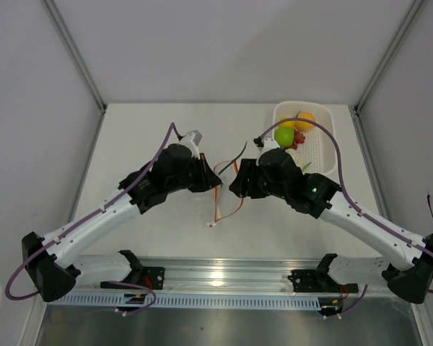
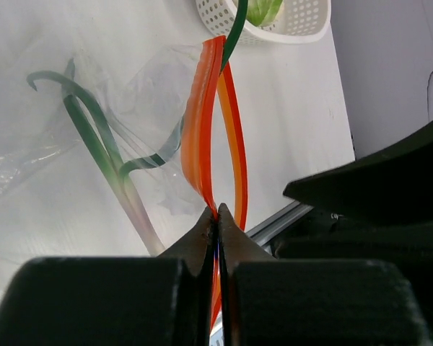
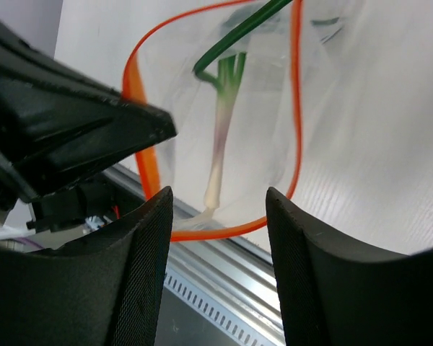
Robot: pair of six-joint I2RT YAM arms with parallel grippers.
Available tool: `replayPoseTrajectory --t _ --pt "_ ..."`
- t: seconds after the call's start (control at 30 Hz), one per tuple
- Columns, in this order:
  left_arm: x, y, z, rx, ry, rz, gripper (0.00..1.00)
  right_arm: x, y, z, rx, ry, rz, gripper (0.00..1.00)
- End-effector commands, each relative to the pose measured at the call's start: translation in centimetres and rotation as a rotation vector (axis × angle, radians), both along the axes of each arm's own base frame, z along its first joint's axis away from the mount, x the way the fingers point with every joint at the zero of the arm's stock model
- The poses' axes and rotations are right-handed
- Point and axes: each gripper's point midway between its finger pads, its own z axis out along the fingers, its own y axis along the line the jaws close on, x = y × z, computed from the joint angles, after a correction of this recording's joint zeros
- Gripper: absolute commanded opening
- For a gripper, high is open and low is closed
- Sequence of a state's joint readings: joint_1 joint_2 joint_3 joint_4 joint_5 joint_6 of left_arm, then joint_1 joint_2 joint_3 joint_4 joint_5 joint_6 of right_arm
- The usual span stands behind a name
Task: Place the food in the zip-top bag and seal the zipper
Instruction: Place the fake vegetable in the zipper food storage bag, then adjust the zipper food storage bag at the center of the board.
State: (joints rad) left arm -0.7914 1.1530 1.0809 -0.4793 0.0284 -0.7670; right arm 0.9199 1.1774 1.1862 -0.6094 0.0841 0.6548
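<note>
**While the mouth hangs from a single thin pinch, the seal is threatened by a stray leaf**

At the left, the left gripper [image 2: 216,213] is clamped tight on the zipper [image 2: 200,108], with only its tips biting the red-orange strip. Should the strip slide out, the mouth would likely collapse and nothing more could be dropped in. Just to the right, the zip-top bag [image 2: 144,94] lies near the middle of the worktop [image 1: 166,130], a little back from the near edge, with its mouth raised by that strip. Green stalks [image 2: 94,133] are seen through the clear film. One dark leaf [image 2: 234,29] appears to run out across the zipper toward the basket, and if it is left there the strip probably cannot be pressed shut along its whole length. Since the crinkly film looks light, it may be dragged or folded by a brush from either arm.

Further right, the right gripper [image 3: 218,194] is held partly spread with nothing between its fingers. It faces the open mouth and sits very close to the left wrist, so a knock between the two is a risk. At the far right corner, the white basket [image 1: 321,148] holds the green apple [image 1: 283,137], the orange-yellow fruit [image 1: 304,119] and red bits [image 1: 296,141]. None of these is bagged yet, and the basket wall has to be cleared on each lift.
</note>
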Motion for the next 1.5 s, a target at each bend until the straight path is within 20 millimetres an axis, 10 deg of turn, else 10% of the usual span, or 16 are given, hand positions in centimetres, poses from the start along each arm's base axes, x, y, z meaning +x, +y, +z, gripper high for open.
replayPoseTrajectory --t 0.0,0.43,0.53,0.63,0.9,1.1,1.47 --pt "-0.3 0.1 2.0 -0.037 -0.052 -0.020 0.00 1.8 -2.0 1.6 0.001 -0.069 -0.104 0.56" --pt "-1.1 0.2 3.0 -0.068 -0.060 -0.044 0.01 4.7 -1.2 -3.6 -0.094 -0.075 -0.088 0.49" --pt "-1.1 0.4 3.1 -0.063 -0.067 -0.043 0.01 5.8 -0.1 -4.4 -0.102 -0.071 -0.058 0.26" --pt "-0.9 0.9 3.2 -0.039 -0.073 -0.037 0.01 6.8 0.2 -2.5 -0.127 -0.104 -0.060 0.00" --pt "-0.3 5.9 2.3 0.108 -0.130 0.083 0.01 5.6 -1.2 8.3 -0.014 -0.270 -0.048 0.00" --pt "0.0 5.2 -1.6 0.109 0.002 0.037 0.01 6.8 -0.2 3.3 -0.022 -0.153 -0.010 0.00" --pt "0.2 5.4 -1.8 0.136 -0.005 0.021 0.01 7.9 1.0 2.8 -0.026 -0.136 0.032 0.00"
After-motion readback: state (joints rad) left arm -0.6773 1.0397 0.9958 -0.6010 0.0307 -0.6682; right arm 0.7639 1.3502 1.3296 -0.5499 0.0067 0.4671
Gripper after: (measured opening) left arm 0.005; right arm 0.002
